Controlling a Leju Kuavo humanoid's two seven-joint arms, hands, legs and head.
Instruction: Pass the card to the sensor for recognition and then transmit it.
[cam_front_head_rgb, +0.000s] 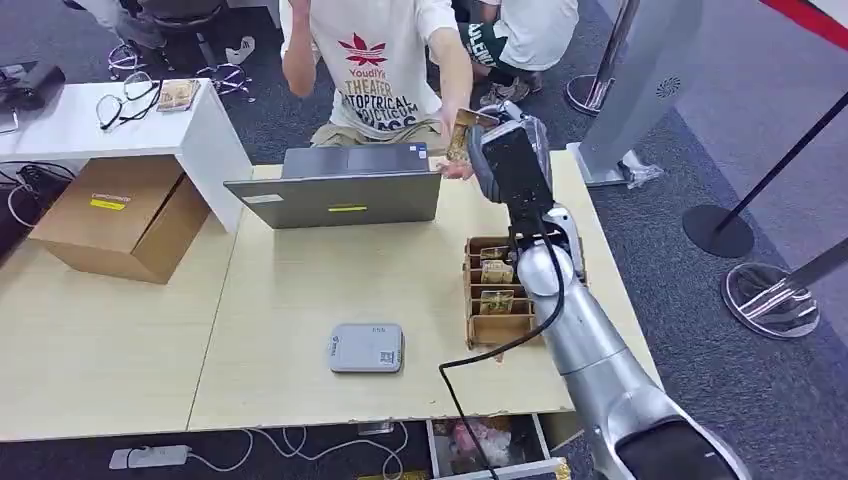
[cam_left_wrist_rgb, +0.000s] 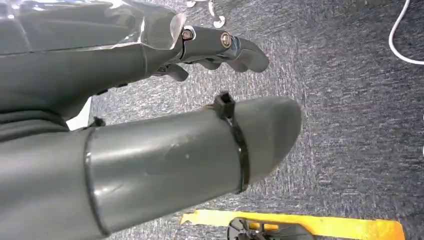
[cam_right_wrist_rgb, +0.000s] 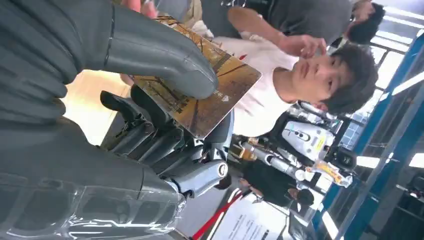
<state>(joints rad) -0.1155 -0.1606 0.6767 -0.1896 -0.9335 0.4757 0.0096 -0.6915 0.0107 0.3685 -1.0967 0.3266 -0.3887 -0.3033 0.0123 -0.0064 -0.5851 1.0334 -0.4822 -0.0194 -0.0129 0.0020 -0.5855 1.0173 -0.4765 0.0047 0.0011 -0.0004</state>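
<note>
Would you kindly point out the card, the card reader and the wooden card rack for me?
card (cam_right_wrist_rgb: 200, 95): right wrist view, gold face beside the thumb.
card reader (cam_front_head_rgb: 367, 347): head view, middle of its grey top.
wooden card rack (cam_front_head_rgb: 500, 327): head view, near-end compartment.

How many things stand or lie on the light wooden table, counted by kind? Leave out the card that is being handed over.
Laptop: 1
Grey card sensor: 1
Wooden card rack: 1
Cardboard box: 1
Total: 4

The card is not counted: the right hand holds it up toward a person's hand.
</note>
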